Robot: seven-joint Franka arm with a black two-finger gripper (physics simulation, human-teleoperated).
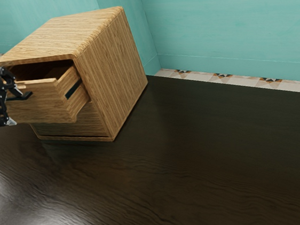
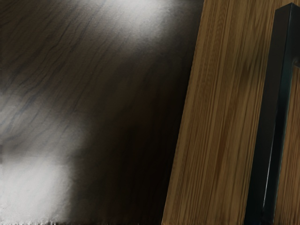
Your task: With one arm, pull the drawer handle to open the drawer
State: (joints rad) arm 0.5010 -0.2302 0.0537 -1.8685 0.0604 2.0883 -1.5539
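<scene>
A wooden cabinet (image 1: 106,58) stands on the dark table at the exterior view's upper left. Its top drawer (image 1: 44,99) is pulled partway out, and the hollow inside it shows from above. My black gripper (image 1: 1,101) sits at the drawer front's left end, right against it. In the wrist view the drawer's wooden front (image 2: 225,122) is close to my hand, with the black bar handle (image 2: 276,117) running along it off to one side.
The dark wooden table (image 1: 188,167) stretches wide in front of and to the exterior view's right of the cabinet. A lower drawer front (image 1: 71,129) sits flush under the open one. Teal walls (image 1: 226,18) stand behind.
</scene>
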